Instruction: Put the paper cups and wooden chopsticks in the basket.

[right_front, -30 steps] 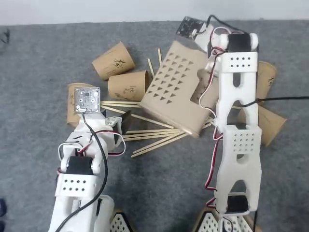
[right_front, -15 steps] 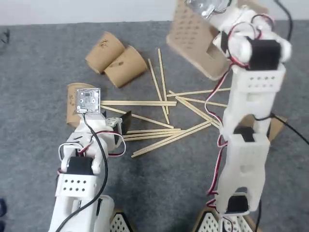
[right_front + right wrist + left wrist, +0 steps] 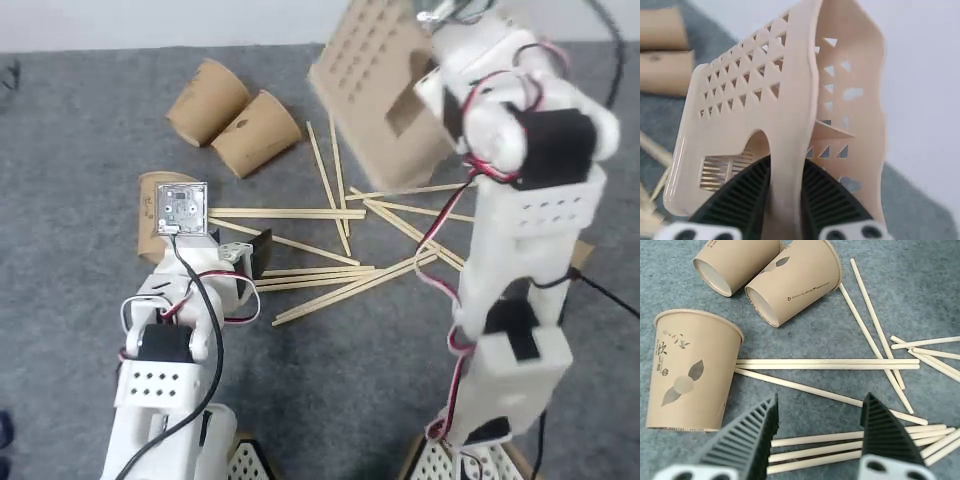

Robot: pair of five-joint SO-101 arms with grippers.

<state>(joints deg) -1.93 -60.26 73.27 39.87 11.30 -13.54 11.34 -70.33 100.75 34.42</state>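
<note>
Grey carpet [image 3: 340, 400] covers the table beneath two white arms.

The right gripper [image 3: 785, 172] is clamped tight on the beige basket [image 3: 360, 60]. Its two black fingers pinch one thin wall from either side, just beside a cut-out handle. The basket is held in the air at the far right of the table, tilted, with rows of small triangular holes across its walls. Nothing can be seen inside it.

The left gripper [image 3: 821, 400] hangs low over the carpet with its fingers spread wide, gripping nothing.

Pale wooden chopsticks [image 3: 290, 212] lie scattered on the carpet between the two arms, many crossing one another. Several lie close together side by side, passing just below the left gripper. One straight pair runs across the middle of the scatter.

Two brown paper cups [image 3: 258, 133] lie on their sides at the far left, touching each other, their closed ends turned toward the left arm. A third cup [image 3: 687, 370] lies nearer, just beside the left gripper. The ends of the straight pair reach its wall. All the cups and chopsticks in view are outside the basket.
</note>
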